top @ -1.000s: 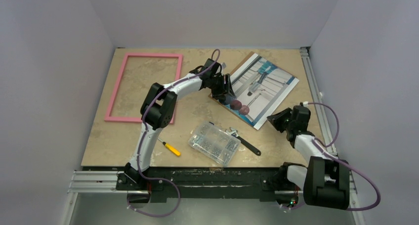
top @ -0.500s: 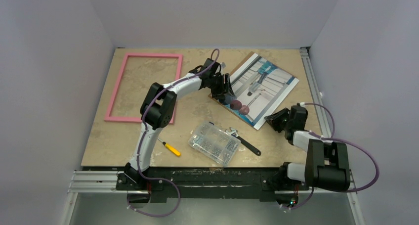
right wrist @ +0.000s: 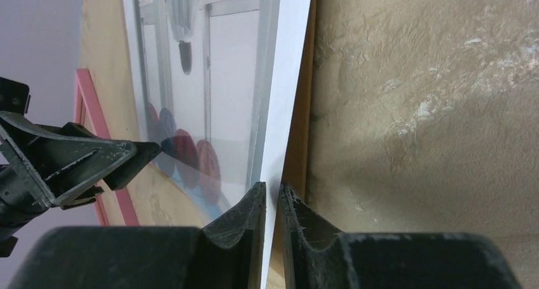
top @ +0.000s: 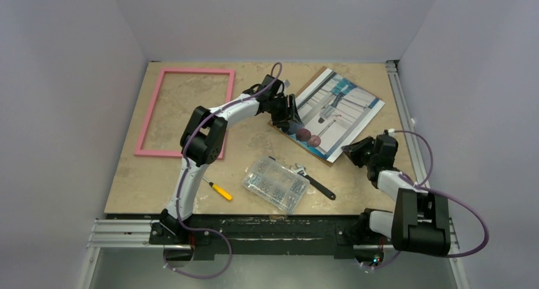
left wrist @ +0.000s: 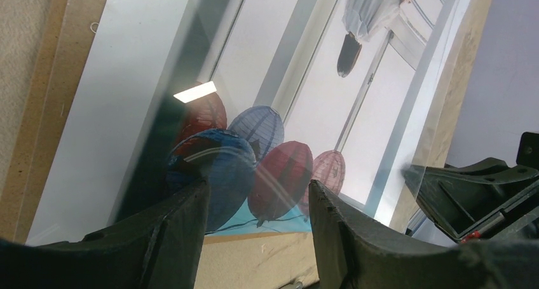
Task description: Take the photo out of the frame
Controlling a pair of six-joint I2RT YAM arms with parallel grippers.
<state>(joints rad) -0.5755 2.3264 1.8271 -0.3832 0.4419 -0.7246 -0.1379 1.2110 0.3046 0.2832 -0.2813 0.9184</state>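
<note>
The pink frame lies on the table at the far left with bare table showing through it, apart from the photo. The photo, a white and teal scene with dark red and blue balls, lies at the back right on a brown backing board. My left gripper stands open at the corner with the balls, and nothing is between its fingers in the left wrist view. My right gripper is at the photo's near right edge. The right wrist view shows it shut on the photo's white margin.
A clear screw box, a black wrench and a yellow-handled screwdriver lie near the table's front. A metal rail runs along the right edge. The enclosure walls stand close on both sides.
My right arm's elbow has drawn inward and its gripper has shifted slightly along the photo's near edge. The left arm and the frame have stayed put, but the photo's near corner has shifted slightly on its backing board.
</note>
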